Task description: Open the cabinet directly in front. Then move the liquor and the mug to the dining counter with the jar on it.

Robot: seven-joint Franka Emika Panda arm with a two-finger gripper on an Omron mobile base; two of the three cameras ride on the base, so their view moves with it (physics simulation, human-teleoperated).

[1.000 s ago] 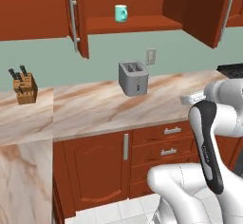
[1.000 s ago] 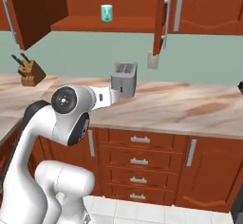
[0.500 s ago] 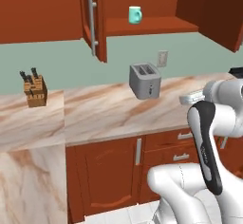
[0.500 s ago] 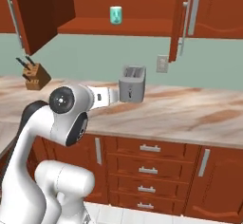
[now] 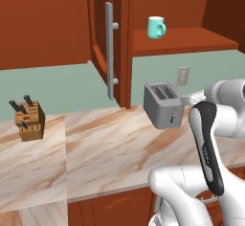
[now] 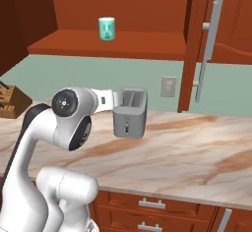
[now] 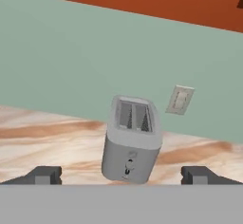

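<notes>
- Teal mug (image 5: pixel 156 27) stands alone on the open cabinet (image 5: pixel 107 52) shelf, ready for pickup
- Pincer (image 7: pixel 122 174) spread wide, holding nothing, aimed at the toaster (image 7: pixel 132 138) on the marble surface (image 5: pixel 105 143), well below the shelf

No readable text, label or number on anything

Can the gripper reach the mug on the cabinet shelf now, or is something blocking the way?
Probably yes. The cabinet doors stand open and the mug sits alone near the middle of the shelf. The open gripper is low, facing the toaster, so the arm must rise first.
</notes>
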